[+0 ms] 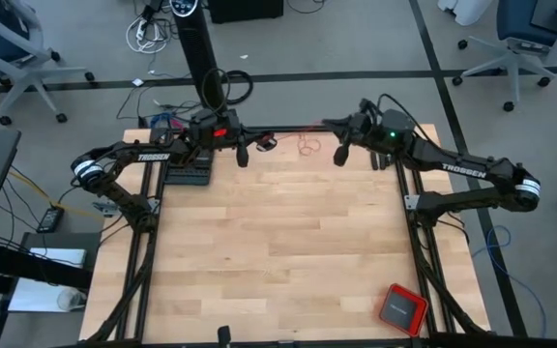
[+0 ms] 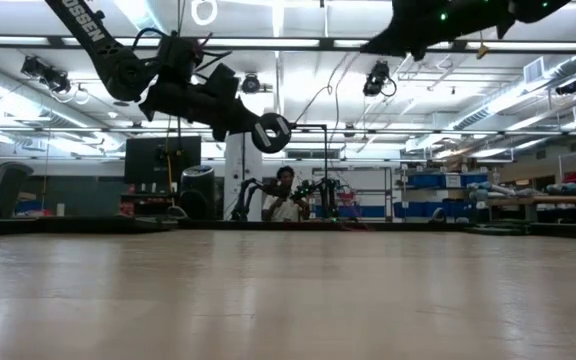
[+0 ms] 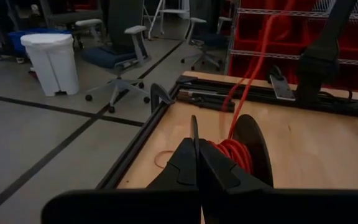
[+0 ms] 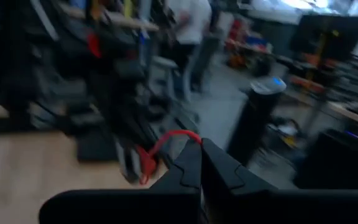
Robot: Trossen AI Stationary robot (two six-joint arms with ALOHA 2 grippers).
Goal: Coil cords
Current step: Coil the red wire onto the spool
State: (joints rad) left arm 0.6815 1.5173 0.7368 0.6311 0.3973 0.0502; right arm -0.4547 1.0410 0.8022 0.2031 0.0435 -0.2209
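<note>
Your left gripper (image 3: 196, 163) has its fingers pressed together, raised near the table's far edge, with a tight red coil of the cord (image 3: 235, 154) wound just beside the fingers; whether they actually pinch it you cannot tell. From the coil two red strands climb up and away toward the right gripper. Your right gripper (image 4: 200, 163) is likewise pinched together, with a red strand curving off at its tips, also up near the far edge, well apart from the left one. Between the two grippers, seen from above, a small loose loop of thin red cord lies on the table (image 1: 278, 251) by its far edge. A red square box (image 1: 401, 308) with a dark top sits at the near right corner, well clear of both arms. A black post (image 1: 196, 48) rises behind the left arm. Beyond the table stand office chairs (image 3: 120, 53) and a white bin (image 3: 53, 59), and a person (image 2: 284, 196) is in the room far behind.
</note>
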